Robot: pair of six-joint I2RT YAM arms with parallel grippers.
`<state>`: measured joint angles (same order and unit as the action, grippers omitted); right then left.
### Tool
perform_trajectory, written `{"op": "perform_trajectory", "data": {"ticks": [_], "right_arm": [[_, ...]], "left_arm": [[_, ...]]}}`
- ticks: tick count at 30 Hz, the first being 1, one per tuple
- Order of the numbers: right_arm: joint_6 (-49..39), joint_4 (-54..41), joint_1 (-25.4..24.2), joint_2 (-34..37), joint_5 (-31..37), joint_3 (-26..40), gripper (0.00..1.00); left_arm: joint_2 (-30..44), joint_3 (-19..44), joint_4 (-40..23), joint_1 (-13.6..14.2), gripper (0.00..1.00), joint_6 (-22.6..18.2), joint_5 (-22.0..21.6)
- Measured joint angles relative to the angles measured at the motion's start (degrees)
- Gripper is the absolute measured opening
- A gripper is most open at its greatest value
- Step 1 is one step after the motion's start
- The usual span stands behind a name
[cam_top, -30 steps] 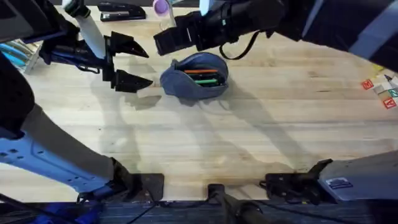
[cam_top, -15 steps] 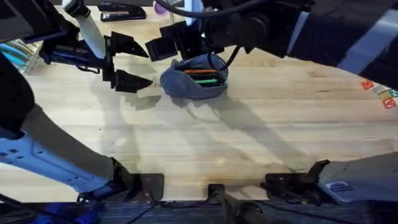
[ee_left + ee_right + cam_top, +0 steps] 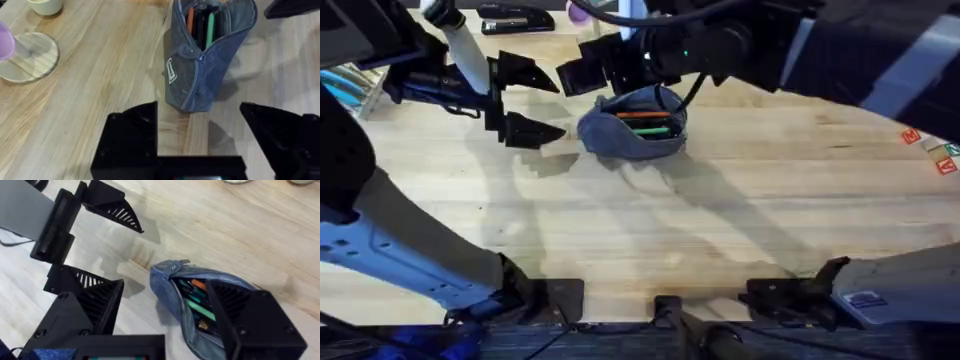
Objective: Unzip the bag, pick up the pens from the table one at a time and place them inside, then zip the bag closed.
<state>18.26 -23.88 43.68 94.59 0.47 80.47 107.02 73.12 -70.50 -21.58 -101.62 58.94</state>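
The right gripper (image 3: 165,315) is held wide open over the pencil pouch (image 3: 632,124), with nothing gripped; in the right wrist view one black finger is seen directly above the pouch's open mouth and the other beside its rounded end. The left gripper (image 3: 542,101) is likewise spread wide and empty, hovering just beside the pouch's end nearest it, with the pouch lying beyond the gap between its fingers in the left wrist view.

The pouch rests on the light wooden table (image 3: 720,220), toward its far side, with the zip open along its length. Pens (image 3: 200,27) are seen inside it, orange, green and dark ones among them. No pens can be made out loose on the table, so closing the zip is judged to be the step at hand.

The fabric is judged soft and light, so it is likely to slide or crumple when the zip is pulled. One rounded end would best be pinched to anchor it, while the small zip pull, seemingly at the end nearest the left gripper, is taken by the other gripper.
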Motion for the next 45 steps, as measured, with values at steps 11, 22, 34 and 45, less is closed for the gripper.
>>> {"op": "perform_trajectory", "data": {"ticks": [11,22,34,45], "right_arm": [[-1.2,4.7,0.0,7.2,0.2,0.0,0.997],[-2.9,7.4,0.0,10.9,0.2,0.0,0.996],[-3.5,7.5,0.0,14.0,0.8,0.0,0.711],[-3.5,7.6,0.0,14.0,0.8,0.0,0.284]], "left_arm": [[0.0,0.0,0.0,0.0,0.993,0.0,0.0],[0.0,0.0,0.0,0.0,0.994,0.0,0.0],[0.0,0.0,0.0,0.0,0.993,0.0,0.0],[0.0,0.0,0.0,0.0,0.993,0.0,0.0]]}}
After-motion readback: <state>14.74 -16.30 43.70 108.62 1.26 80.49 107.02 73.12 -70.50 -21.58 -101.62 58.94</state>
